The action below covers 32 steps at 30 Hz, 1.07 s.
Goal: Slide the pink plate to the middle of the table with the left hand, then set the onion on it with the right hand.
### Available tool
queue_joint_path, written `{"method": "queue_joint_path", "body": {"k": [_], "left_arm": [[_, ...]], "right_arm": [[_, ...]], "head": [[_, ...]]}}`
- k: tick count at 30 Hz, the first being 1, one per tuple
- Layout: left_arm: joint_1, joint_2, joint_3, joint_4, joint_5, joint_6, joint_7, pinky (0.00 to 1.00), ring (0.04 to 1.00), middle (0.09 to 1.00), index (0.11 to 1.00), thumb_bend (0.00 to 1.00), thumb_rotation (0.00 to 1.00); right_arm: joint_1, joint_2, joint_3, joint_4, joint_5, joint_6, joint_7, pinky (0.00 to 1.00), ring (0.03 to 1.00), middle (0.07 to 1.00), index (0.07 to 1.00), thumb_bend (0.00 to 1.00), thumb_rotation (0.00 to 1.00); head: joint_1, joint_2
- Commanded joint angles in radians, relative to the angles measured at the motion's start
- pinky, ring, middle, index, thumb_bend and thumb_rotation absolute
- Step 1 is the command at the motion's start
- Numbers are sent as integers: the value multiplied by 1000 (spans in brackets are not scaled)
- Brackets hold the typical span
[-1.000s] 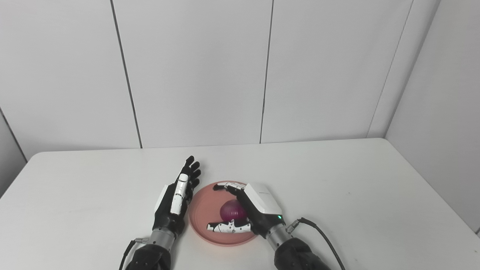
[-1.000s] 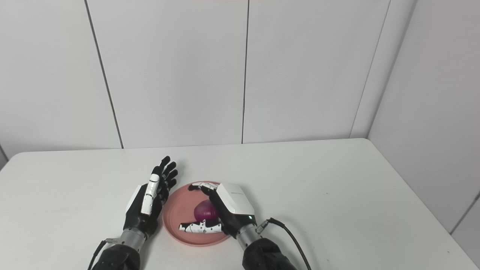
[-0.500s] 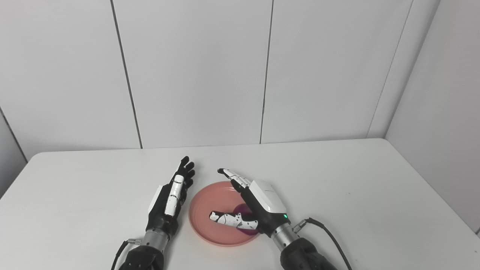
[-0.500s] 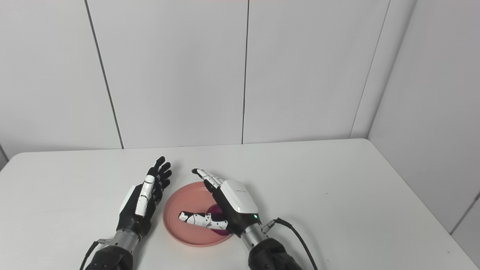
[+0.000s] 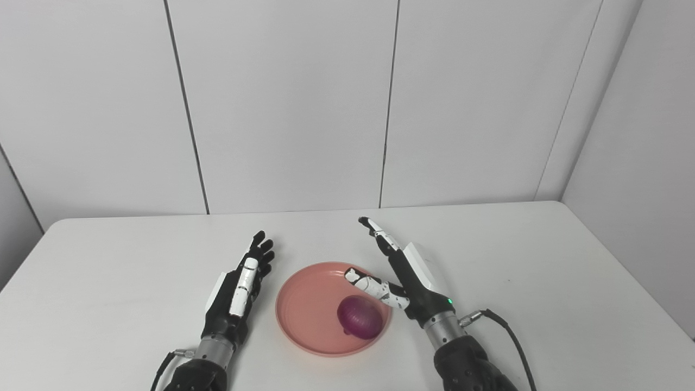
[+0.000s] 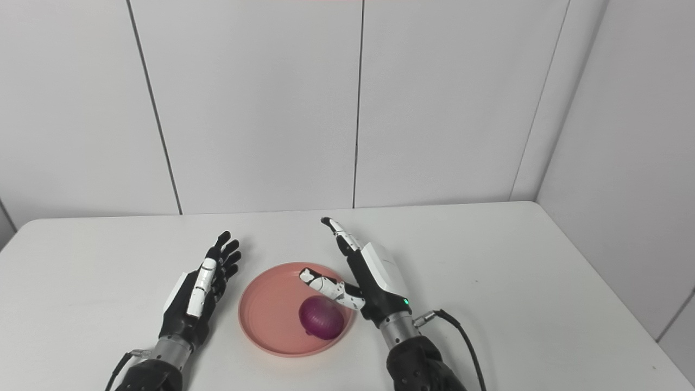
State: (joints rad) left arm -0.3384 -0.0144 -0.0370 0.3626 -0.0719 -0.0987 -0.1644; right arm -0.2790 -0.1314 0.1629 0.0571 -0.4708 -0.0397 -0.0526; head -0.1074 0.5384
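Plainly white table [image 5: 543,282], panelled grey walls [image 5: 282,103]

Matt pink plate [image 5: 304,315], plastic-looking; glossy purple-skinned onion [image 5: 359,324]; smooth matt white bench [image 5: 543,282]; each robot hand [image 6: 374,282] shows hard black-and-white plastic shells.

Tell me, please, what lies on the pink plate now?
Only the onion lies on the plate, toward its right side. The right hand is open beside it, its thumb above the rim. The plate surface under the onion is covered.
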Motion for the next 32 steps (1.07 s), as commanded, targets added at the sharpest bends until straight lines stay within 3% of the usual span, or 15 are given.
{"method": "queue_joint_path", "body": {"k": [1, 16, 22, 32], "left_arm": [[-20, 0, 4, -33, -3, -29, 6, 973, 971, 975, 975, 595, 1000], [18, 7, 4, -52, 11, -49, 18, 965, 973, 974, 974, 587, 1000], [16, 2, 4, -31, 28, -80, 35, 966, 974, 979, 977, 592, 1000], [17, -1, 4, -29, 45, -88, 68, 969, 977, 980, 977, 581, 1000]], "right_arm": [[-21, 3, -28, -16, 63, 4, 10, 850, 919, 948, 938, 593, 1000], [-21, 42, -134, 59, 346, 23, 73, 984, 1000, 1000, 1000, 593, 1000], [-25, 61, -151, 111, 385, -38, 52, 985, 1000, 1000, 1000, 625, 1000], [-10, 69, -152, 126, 404, -29, 55, 1000, 1000, 1000, 1000, 629, 1000]], "head": [[8, 2], [30, -7], [30, -12], [33, -14]]}}
